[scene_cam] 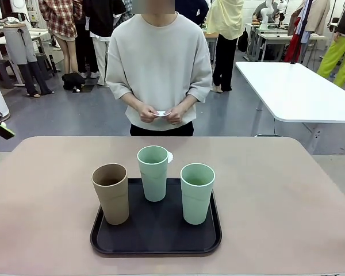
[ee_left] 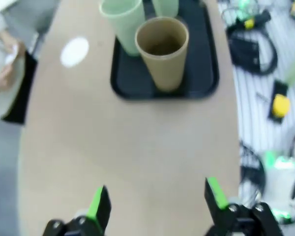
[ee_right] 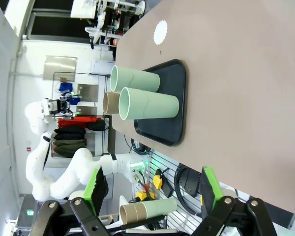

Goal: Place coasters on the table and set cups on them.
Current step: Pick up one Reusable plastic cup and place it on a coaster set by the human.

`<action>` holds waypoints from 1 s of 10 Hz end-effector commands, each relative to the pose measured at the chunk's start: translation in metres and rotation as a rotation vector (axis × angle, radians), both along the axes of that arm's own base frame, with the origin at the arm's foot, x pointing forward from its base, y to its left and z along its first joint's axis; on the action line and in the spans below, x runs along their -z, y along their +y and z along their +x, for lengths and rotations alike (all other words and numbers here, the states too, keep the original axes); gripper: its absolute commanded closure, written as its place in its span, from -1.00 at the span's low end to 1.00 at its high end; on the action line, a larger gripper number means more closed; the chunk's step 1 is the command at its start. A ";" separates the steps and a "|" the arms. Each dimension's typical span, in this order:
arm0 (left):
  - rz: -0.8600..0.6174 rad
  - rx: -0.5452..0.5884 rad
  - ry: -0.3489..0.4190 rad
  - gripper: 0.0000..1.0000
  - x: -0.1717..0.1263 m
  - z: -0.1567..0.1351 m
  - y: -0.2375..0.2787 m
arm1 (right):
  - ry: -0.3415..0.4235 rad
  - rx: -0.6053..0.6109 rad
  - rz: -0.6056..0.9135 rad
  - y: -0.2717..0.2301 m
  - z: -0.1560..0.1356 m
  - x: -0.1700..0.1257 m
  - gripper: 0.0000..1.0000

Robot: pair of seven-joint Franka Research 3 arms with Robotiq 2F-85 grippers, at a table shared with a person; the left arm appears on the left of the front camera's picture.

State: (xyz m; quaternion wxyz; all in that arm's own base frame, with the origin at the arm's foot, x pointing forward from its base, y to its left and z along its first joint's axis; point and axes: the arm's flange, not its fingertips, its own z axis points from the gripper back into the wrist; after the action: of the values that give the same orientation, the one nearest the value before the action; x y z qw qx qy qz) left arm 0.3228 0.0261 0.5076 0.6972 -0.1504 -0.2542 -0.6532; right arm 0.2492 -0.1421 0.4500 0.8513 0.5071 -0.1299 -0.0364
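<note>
Colours on the tan matte table [scene_cam: 276, 201]
Brown tall cup [scene_cam: 110, 192], two pale green tall cups [scene_cam: 153, 172] [scene_cam: 196, 192], black flat tray [scene_cam: 155, 233], white frilly round coaster [ee_left: 74, 51].

The left gripper [ee_left: 156, 200] hovers with jaws spread wide, holding nothing; the right gripper [ee_right: 152, 189] likewise gapes, empty.

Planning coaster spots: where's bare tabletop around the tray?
Bare table left of the black tray and right of it, out to the edges. Crowded: the tray holds all three cups; one coaster lies just beyond its far side.
</note>
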 end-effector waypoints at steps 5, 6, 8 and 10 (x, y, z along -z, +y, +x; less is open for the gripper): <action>-0.332 0.163 -0.053 -1.00 0.139 0.051 0.007 | -0.005 -0.004 0.015 0.000 0.001 0.000 -1.00; -0.285 0.178 -0.032 -1.00 0.155 0.047 -0.003 | -0.005 -0.004 0.015 0.000 0.001 0.000 -1.00; -0.239 0.222 -0.006 -1.00 0.174 0.042 -0.022 | -0.005 -0.004 0.015 0.000 0.001 0.000 -1.00; -0.268 0.234 0.058 -1.00 0.171 0.036 -0.034 | -0.005 -0.004 0.015 0.000 0.001 0.000 -1.00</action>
State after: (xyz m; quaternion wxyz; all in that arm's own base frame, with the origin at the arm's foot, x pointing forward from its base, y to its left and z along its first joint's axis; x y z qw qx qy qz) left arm 0.3799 -0.0034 0.3316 0.5955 -0.2808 -0.2889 -0.6950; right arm 0.2494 -0.1418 0.4496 0.8514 0.5073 -0.1281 -0.0364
